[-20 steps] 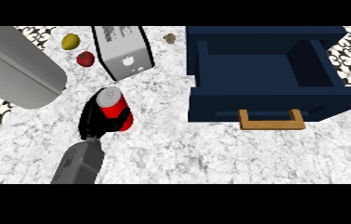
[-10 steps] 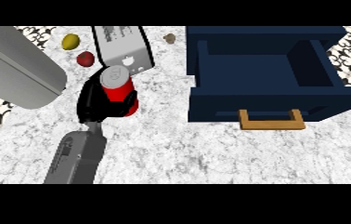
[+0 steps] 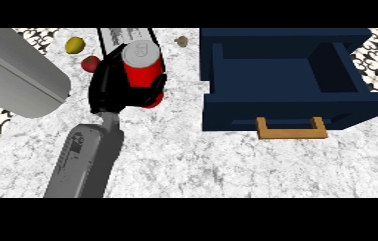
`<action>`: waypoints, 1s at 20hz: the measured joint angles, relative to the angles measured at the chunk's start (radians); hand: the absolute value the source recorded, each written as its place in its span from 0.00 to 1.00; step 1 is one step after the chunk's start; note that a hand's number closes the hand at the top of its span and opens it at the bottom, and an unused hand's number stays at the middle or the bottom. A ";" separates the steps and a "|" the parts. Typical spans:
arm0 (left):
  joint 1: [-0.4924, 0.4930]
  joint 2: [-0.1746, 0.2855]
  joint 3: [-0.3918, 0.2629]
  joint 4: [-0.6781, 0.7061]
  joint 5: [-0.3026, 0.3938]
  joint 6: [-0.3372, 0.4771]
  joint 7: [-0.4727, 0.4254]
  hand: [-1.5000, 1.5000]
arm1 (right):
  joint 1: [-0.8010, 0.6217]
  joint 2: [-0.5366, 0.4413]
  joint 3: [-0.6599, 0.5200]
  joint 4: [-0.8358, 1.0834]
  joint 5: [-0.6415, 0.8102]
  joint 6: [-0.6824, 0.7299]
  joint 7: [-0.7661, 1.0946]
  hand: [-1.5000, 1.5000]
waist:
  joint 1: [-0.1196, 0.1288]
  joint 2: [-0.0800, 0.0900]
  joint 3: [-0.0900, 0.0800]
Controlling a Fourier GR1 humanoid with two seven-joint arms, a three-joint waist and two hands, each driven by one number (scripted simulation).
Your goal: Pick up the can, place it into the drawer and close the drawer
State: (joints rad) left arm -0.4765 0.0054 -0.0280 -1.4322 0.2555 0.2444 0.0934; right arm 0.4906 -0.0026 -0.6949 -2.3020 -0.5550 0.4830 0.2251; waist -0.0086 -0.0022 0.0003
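The red can [image 3: 142,72] with a silver top is lifted off the marble counter [image 3: 221,165], left of the middle of the head view. My left hand [image 3: 112,87] is shut round it: the palm covers its left side and black fingers [image 3: 156,84] curl across its lower right. Its grey forearm [image 3: 85,160] comes up from the lower left. The dark blue drawer [image 3: 284,112] stands open to the right, hollow side up, with a wooden handle [image 3: 291,130] on its near front. The can is a short way left of the drawer. My right hand does not show.
A large grey rounded body [image 3: 29,82] fills the left edge. Behind the can stands a white-and-grey box [image 3: 118,35]. Small yellow [image 3: 74,45], red [image 3: 89,62] and brown [image 3: 181,41] items lie along the back of the counter.
My left hand has carried the can away from me and slightly right, and higher, so it looks larger. The drawer has not moved.
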 measured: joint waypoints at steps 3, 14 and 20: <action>-0.064 -0.002 -0.010 0.003 -0.019 0.040 0.034 1.00 | -0.013 -0.012 -0.006 -0.013 -0.013 -0.024 0.027 0.00 | -0.001 0.001 0.000; -0.359 -0.002 -0.041 0.146 -0.024 0.185 0.131 1.00 | -0.033 -0.015 -0.017 0.010 -0.018 -0.011 0.034 0.00 | -0.007 0.002 0.000; -0.502 -0.005 -0.092 0.260 0.011 0.282 0.118 1.00 | -0.047 -0.013 -0.019 0.014 -0.019 -0.003 0.046 0.00 | -0.012 0.003 0.000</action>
State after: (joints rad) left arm -0.9783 0.0008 -0.1203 -1.1726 0.2664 0.5262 0.2117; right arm 0.4433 -0.0152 -0.7136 -2.2879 -0.5743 0.4800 0.2713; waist -0.0209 0.0012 0.0005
